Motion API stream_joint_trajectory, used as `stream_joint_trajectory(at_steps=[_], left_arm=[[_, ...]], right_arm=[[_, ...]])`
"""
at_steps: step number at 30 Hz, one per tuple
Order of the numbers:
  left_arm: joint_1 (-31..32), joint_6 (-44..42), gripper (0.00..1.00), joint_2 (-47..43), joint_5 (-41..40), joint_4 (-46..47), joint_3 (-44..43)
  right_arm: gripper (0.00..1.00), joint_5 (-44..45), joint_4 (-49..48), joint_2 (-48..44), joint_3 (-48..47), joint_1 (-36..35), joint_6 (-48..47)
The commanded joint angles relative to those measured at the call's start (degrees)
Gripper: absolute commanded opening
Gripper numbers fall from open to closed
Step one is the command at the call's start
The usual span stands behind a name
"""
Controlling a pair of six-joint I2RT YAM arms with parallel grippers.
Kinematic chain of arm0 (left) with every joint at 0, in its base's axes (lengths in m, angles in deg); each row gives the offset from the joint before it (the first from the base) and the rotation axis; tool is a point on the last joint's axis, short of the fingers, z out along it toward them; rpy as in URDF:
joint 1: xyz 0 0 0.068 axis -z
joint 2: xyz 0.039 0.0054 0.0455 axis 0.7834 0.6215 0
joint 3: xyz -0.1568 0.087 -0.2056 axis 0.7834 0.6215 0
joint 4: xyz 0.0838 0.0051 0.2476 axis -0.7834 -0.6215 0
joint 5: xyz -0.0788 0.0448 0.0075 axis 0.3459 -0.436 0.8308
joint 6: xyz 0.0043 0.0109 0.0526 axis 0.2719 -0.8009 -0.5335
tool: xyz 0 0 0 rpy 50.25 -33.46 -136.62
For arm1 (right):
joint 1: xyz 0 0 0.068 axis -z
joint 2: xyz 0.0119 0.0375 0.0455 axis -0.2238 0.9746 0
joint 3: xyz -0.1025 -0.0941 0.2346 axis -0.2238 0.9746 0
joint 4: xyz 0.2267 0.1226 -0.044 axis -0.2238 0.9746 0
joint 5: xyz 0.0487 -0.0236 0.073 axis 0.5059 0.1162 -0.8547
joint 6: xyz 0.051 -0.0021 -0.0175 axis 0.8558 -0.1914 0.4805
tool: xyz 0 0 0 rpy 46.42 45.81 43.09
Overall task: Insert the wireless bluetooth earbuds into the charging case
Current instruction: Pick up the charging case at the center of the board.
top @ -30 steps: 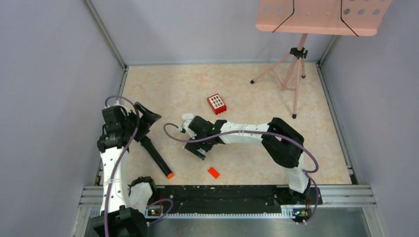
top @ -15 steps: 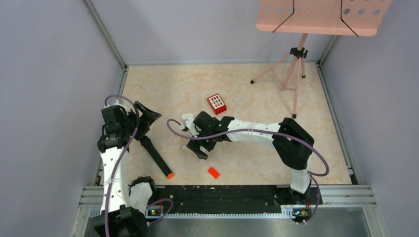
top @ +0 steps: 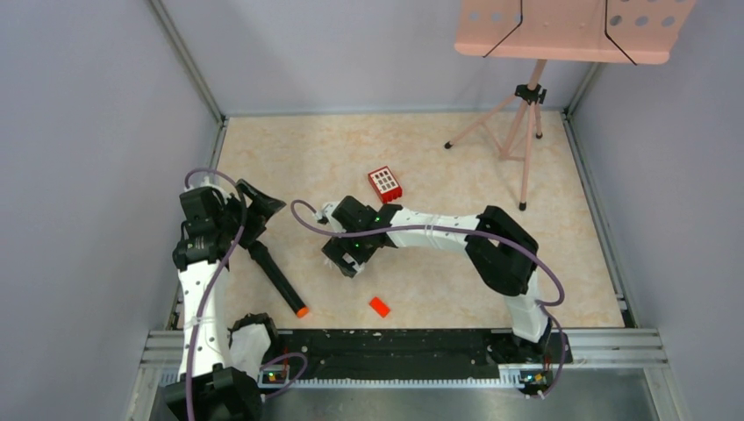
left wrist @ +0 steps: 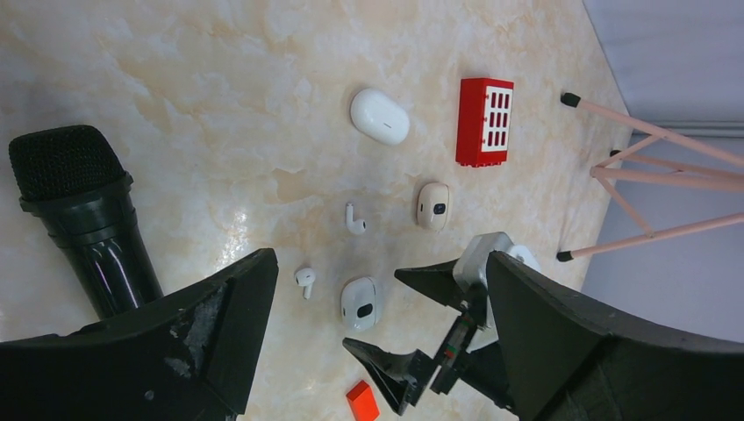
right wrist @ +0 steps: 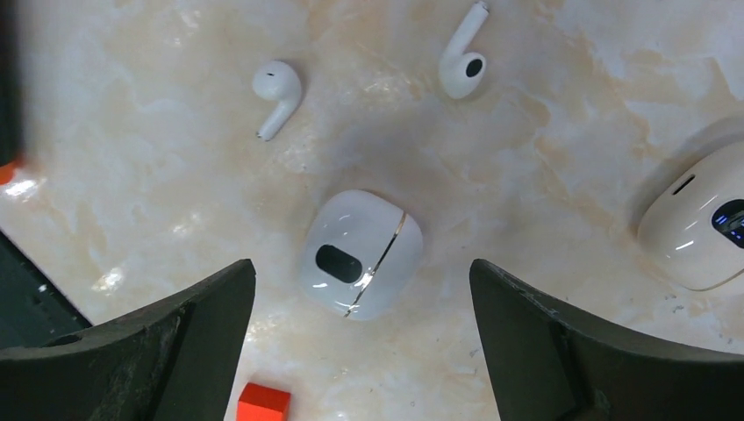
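My right hand hangs spread wide over the closed charging case, pinching nothing. The left hand is spread too, idle near the microphone. Both earbuds lie loose on the marbled counter, just beyond the case. I judge the case needs gripping and opening first. It is a glossy, rounded pebble, so I'd close squarely across its narrow sides, clear of the seam, or it may squirt free. The buds are smooth, tiny and short-stemmed.
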Motion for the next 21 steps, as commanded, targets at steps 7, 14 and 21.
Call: stream_joint_trajectory(at_steps=[7,14,21], left_arm=[[-0.6,2.1,0.93,0.6,0.8,2.2,-1.5],[-0.8,3.3,0.92,0.7,1.3,3.0,-0.4],[-0.8,3.4,0.91,1.1,1.6,4.0,0.4]], right_arm=[[0.8,8.6,0.2,2.8,-2.4,-1.5,2.2],[0.68,5.8,-0.1,2.2,-1.4,-1.5,-0.5],[0.48,3.3,-0.1,1.5,-0.4,-1.4,-3.2]])
